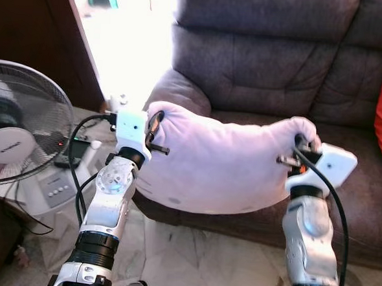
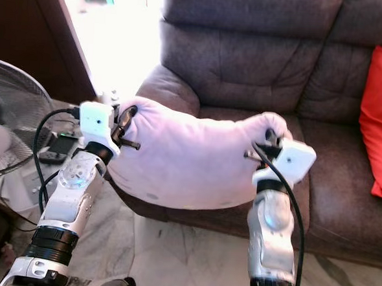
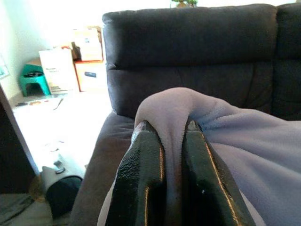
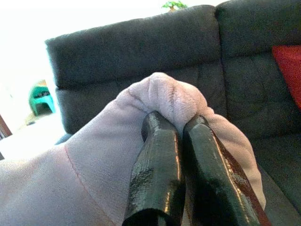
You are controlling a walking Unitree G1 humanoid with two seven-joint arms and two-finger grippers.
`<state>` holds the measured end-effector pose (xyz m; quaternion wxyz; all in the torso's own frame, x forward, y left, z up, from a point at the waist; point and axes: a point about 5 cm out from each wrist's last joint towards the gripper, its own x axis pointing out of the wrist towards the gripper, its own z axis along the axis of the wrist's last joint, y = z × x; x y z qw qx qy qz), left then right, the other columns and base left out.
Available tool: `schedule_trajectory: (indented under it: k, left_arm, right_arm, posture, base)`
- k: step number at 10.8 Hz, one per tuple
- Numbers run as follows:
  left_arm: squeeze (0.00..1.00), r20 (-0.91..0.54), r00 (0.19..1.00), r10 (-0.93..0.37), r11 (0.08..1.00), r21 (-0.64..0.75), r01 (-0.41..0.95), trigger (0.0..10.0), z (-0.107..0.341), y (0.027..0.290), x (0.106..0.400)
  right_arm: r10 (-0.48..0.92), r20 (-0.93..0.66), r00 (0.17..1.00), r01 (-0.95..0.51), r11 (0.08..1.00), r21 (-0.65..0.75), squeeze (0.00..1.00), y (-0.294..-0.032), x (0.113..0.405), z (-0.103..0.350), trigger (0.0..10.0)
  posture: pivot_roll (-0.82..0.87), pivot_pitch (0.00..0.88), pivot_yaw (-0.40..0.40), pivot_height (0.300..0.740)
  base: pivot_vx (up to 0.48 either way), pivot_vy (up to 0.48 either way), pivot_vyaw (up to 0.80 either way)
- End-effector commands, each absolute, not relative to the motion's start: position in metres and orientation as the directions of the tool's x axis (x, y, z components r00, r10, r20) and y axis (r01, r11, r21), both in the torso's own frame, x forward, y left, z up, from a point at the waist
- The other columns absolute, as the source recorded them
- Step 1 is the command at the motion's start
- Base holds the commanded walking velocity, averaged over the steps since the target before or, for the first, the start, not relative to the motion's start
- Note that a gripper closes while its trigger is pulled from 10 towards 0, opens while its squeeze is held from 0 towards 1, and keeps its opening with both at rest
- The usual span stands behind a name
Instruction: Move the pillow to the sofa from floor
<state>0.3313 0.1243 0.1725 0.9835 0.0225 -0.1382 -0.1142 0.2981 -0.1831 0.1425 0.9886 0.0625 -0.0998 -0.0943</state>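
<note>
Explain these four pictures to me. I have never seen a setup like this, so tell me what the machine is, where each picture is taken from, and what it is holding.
This is a humanoid robot with two silver arms. The two wide pictures come from a camera on its head, looking forward and down. The two close ones come from a camera on each wrist, looking along the black fingers. The left gripper and the right gripper each pinch one top corner of a pale lilac pillow, holding it up in front of a dark grey sofa. A red cushion leans on the sofa, and a fan stands on the robot's left.
</note>
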Motion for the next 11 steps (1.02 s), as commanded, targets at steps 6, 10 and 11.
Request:
schedule_trajectory:
  k: [6, 10, 11]
  left_arm:
    - [0.00, 0.369, 0.916, -0.156, 0.987, 0.096, 0.129, 10.0, 0.198, 0.138, 0.334]
    - [0.00, 0.322, 0.937, -0.136, 0.990, 0.066, 0.122, 10.0, 0.191, 0.146, 0.336]
    - [0.00, 0.319, 0.940, -0.124, 0.992, 0.071, 0.107, 10.0, 0.191, 0.150, 0.336]
  right_arm:
    - [-0.126, 0.277, 0.953, 0.087, 0.985, 0.149, 0.00, -0.166, 0.314, 0.173, 10.0]
    - [-0.096, 0.264, 0.960, 0.060, 0.988, 0.141, 0.00, -0.162, 0.314, 0.172, 10.0]
    - [-0.085, 0.258, 0.962, 0.053, 0.990, 0.128, 0.00, -0.161, 0.315, 0.172, 10.0]
  posture:
    - [0.06, 0.022, 0.006, 0.740]
    - [0.06, 0.051, -0.005, 0.740]
    - [0.06, 0.057, -0.009, 0.740]
  base:
    - [0.000, -0.308, 0.00]
    - [0.000, -0.097, 0.00]
    - [0.000, 0.000, 0.00]
